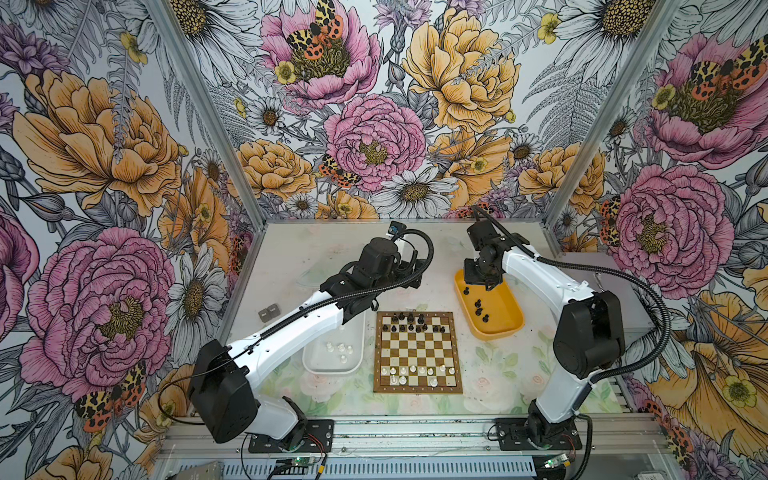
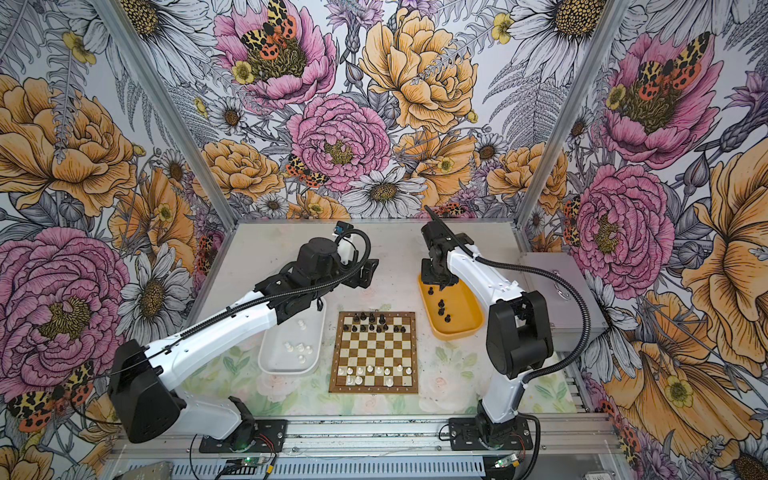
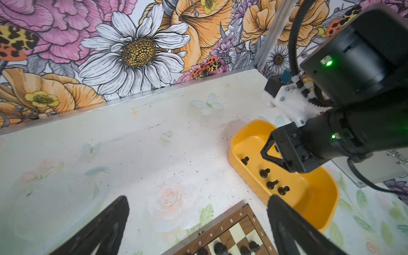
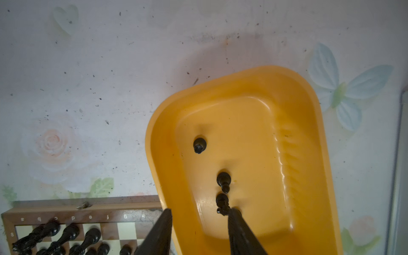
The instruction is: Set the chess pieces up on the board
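My right jaws stand part open over the yellow tray (image 4: 164, 141), one finger (image 4: 241, 231) beside a black piece (image 4: 221, 204); left jaws wide, empty. Board (image 1: 417, 388) partly set. Risk: closing off-centre could topple it.

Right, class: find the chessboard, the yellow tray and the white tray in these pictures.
chessboard (image 1: 417, 353): in a top view, on its bare middle squares.
yellow tray (image 1: 503, 311): in a top view, on its bare floor.
white tray (image 2: 275, 355): in a top view, on its bare floor.
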`<action>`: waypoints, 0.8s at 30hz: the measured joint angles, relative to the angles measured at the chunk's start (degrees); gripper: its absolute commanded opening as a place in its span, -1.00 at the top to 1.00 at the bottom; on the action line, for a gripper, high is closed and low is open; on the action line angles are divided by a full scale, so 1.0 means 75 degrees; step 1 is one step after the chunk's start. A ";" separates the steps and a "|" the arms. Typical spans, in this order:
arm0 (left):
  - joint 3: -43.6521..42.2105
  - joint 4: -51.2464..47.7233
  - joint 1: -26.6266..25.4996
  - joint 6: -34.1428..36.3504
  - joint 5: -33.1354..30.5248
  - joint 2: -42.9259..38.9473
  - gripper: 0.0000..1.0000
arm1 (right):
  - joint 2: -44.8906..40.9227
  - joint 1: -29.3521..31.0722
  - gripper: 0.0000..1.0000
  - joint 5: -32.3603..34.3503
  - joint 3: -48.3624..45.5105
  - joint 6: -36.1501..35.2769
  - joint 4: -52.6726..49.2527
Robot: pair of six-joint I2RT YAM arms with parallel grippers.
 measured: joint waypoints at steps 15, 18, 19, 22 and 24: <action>0.0595 0.0125 0.0213 0.0248 0.1533 0.1093 -0.98 | -0.0009 -0.0169 0.19 0.0146 -0.0997 0.0227 0.0344; 0.0595 0.0125 0.0303 0.0245 0.1652 0.1093 -0.98 | -0.0009 -0.0201 0.23 0.0140 -0.1081 0.0268 0.0434; 0.0595 0.0122 0.0315 0.0248 0.1676 0.1093 -0.98 | -0.0009 -0.0219 0.24 0.0140 -0.1105 0.0277 0.0460; 0.0595 0.0122 0.0376 0.0248 0.1711 0.1093 -0.98 | -0.0009 -0.0286 0.25 0.0137 -0.1119 0.0280 0.0542; 0.0595 0.0119 0.0411 0.0245 0.1731 0.1093 -0.98 | -0.0009 -0.0326 0.25 0.0111 -0.1122 0.0280 0.0615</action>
